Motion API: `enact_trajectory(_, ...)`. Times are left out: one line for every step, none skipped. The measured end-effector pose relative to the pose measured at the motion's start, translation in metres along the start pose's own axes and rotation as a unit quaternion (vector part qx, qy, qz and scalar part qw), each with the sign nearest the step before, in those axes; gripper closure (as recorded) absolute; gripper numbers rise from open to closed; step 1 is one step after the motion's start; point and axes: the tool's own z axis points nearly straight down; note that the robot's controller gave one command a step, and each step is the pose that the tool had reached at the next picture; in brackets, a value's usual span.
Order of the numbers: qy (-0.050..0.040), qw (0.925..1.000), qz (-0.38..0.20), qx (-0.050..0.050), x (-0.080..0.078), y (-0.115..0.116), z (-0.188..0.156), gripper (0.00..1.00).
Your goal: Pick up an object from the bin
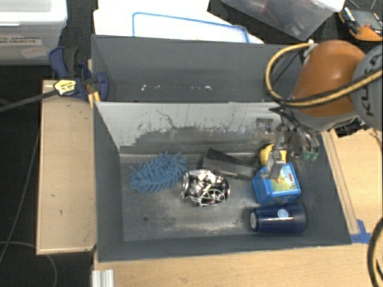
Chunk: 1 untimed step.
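Currently my gripper [277,162] hangs low at the right side of the bin [173,70], w/ the arm coming in from the right and its orange wrist cover above. It sits right over the far edge of a blue box [276,187] w/ a light picture on its face. It's touching or nearly so, can't say which. How far it's open I can't tell, and nothing shows as gripped. A small yellow bit [266,155] sits just beside it; bin item or rig part, unclear.

Why there: the box lies on the floor near the right slope w/ its edges exposed, so it's prob. the easiest thing to close on from above. Just in front of it a dark blue cylinder [278,219] lies on its side, v. close to the box. Left of the box are a dark grey flat piece [222,162], a crumpled black & white ball [205,188], then a blue fuzzy brush [157,172], all apart from my tool. My guess: the box is the target, grasp not yet made.
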Motion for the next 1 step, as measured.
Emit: enact_trajectory(0.0000, 1.0000, 0.000, 0.000, 0.0000, 0.0000, 0.0000, 0.00)
